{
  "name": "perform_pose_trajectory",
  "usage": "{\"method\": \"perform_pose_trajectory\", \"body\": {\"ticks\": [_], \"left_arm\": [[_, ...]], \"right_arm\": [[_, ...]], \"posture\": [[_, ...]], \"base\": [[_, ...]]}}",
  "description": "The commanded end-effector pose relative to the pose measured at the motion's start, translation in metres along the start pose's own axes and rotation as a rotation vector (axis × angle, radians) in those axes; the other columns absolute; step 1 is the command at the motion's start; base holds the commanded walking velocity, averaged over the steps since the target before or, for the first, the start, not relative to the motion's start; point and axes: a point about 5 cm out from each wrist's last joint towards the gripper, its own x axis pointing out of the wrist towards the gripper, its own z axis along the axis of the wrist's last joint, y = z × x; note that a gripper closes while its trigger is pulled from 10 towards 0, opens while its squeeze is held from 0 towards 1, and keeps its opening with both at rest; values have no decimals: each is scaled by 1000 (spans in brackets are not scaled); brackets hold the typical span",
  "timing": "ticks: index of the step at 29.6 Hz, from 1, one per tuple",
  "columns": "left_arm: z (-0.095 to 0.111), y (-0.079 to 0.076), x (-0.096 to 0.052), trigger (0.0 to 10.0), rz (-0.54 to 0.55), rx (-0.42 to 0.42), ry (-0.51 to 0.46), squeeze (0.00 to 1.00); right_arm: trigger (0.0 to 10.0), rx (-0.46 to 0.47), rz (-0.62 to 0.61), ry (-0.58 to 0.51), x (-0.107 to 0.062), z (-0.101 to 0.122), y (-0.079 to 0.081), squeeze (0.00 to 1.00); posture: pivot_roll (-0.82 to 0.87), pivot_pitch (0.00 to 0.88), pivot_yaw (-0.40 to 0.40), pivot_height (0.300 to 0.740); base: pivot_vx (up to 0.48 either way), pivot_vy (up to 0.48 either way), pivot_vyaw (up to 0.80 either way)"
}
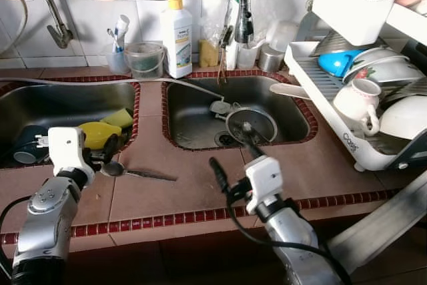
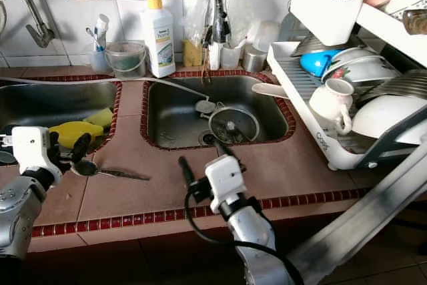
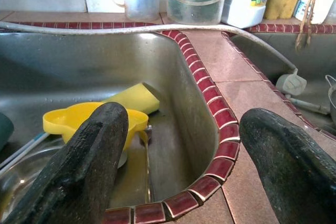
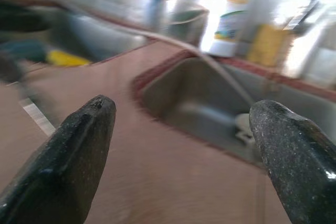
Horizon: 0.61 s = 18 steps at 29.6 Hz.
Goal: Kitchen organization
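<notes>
Left hand [image 1: 105, 153] spread empty beside steel spoon [image 1: 137, 172]; right hand [image 1: 232, 155] agape above matte tile.

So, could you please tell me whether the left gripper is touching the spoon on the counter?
Cannot tell. In the left eye view the left gripper sits right at the spoon bowl, with no plain contact or gap.

Two sinks [image 1: 67, 108], one spoon [image 1: 137, 172] on the counter

One white bottle [image 1: 177, 38], one cup [image 1: 357, 101] (racked), one yellow sponge [image 1: 120, 117].
</notes>
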Motion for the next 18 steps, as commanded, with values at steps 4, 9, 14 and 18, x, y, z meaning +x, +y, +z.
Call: {"method": "perform_pose_trajectory", "body": {"ticks": [4,9,14,18], "left_arm": [[0,3,-1,10000,10,-7,-2,0],[-9,6,-7,10000,22,-21,25,0],[-26,18,-18,10000,35,-50,73,0],[-33,26,-24,10000,42,-125,94,0]], "right_arm": [[10000,-20,88,30,-1,-1,7,0],[10000,-16,117,47,-2,-2,10,0],[10000,-16,127,44,-1,0,11,0],[10000,-18,124,49,-2,-1,10,0]], "posture": [[-81,21,-33,740],[-74,27,-42,740],[-72,31,-45,740],[-74,32,-46,740]], "base": [[0,0,0],[0,0,0],[0,0,0],[0,0,0]]}}
